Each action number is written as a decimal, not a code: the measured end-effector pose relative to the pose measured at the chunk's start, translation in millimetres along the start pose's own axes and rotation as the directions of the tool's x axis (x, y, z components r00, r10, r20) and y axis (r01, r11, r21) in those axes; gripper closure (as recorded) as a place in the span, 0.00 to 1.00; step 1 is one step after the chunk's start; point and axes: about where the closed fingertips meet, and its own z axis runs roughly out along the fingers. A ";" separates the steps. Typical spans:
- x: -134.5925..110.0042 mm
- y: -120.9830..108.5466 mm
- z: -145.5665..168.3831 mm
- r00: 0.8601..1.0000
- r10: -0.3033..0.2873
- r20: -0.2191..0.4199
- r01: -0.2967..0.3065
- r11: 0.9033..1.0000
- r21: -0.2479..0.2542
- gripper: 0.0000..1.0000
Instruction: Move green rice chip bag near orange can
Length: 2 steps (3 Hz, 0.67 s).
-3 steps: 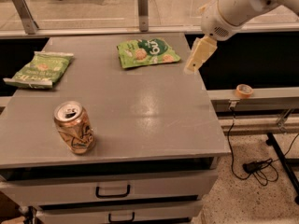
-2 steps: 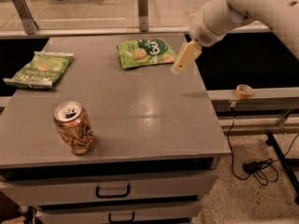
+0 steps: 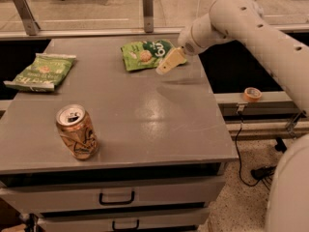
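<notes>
The gripper (image 3: 170, 62) has travelled leftward from beyond the table's right edge and now hangs at the right-hand edge of the green rice chip bag (image 3: 145, 55), its tan tip overlapping the bag's corner in this view; whether it touches the bag cannot be told. The bag itself has not moved: it lies flat at the far centre of the grey table (image 3: 149, 120). The orange can (image 3: 77, 132) also stands where it did, upright near the front left corner, well apart from the bag. A paler green bag (image 3: 40, 72) lies at the far left edge. Below the tabletop are two drawers (image 3: 116, 195) with dark handles. To the right, a roll of tape (image 3: 252, 94) sits on a lower ledge, and a black cable (image 3: 240, 149) runs down to the speckled floor. Behind the table stand metal posts (image 3: 147, 5) and, further back, office chair bases on a pale floor. The white arm (image 3: 256, 30) comes in from the right, slopes up to a bend above the far right corner, then angles down and left to the gripper. Whether the gripper is spread or pressed together cannot be told from here.
</notes>
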 end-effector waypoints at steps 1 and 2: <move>-7.3 -5.0 32.3 0.990 0.128 0.066 -0.127 0.992 -0.021 0.00; -2.7 -11.6 53.8 0.955 0.270 0.119 -0.267 0.963 -0.045 0.18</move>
